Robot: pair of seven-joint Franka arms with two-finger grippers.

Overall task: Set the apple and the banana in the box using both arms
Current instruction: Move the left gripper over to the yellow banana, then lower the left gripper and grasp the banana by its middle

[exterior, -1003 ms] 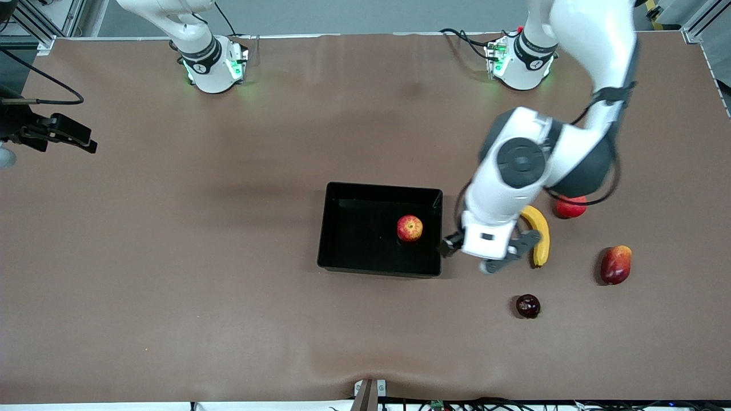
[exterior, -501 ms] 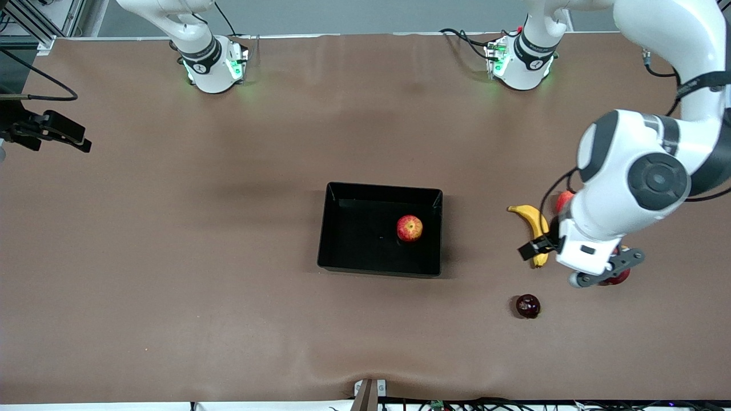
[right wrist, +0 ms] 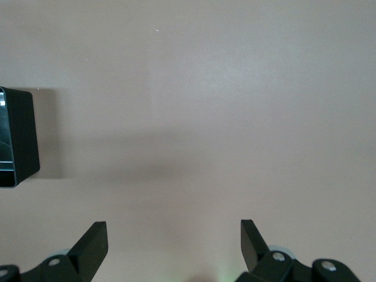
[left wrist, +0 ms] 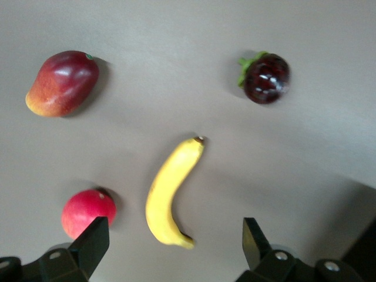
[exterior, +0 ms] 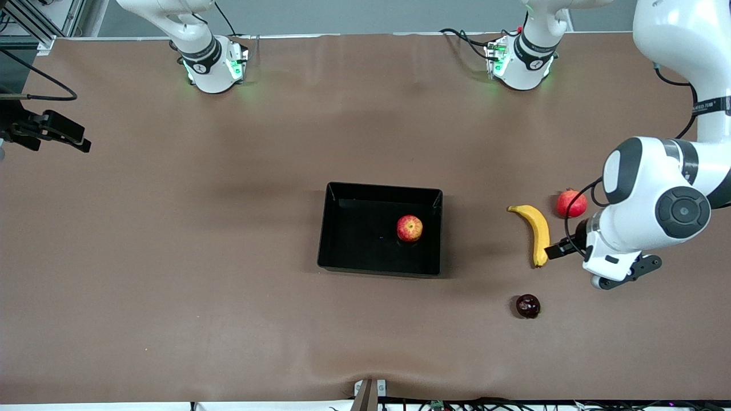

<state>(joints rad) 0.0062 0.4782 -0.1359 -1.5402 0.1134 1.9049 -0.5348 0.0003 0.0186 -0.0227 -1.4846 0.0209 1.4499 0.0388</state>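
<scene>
The apple [exterior: 409, 228] sits inside the black box [exterior: 334, 228]. The banana [exterior: 537, 233] lies on the surface [exterior: 228, 319] toward the left arm's end. The left pincer [left wrist: 175, 245] hovers over it, released; the right pincer [right wrist: 174, 242] waits, released, over bare surface.

apples: I count one [exterior: 409, 228], red with yellow streaks, lying in the box
bananas: I count one [exterior: 535, 232], yellow and curved, on the counter [exterior: 171, 257]
pomegranates: I count one [exterior: 571, 204], plain red with a crown tip
mangoes: I count one [left wrist: 61, 83], red and yellow, which I only get in the left wrist view
dark round fruits: I count one [exterior: 527, 306], deep purple-red with a green leafy cap; I cannot tell its kind
fruits in all: I count five
boxes: I count one [exterior: 330, 228], a shallow glossy black tray
arms: I count two, white with black bands
grippers: I count two, the left gripper [left wrist: 173, 249] and the right gripper [right wrist: 173, 247], both with jaws wide apart
</scene>
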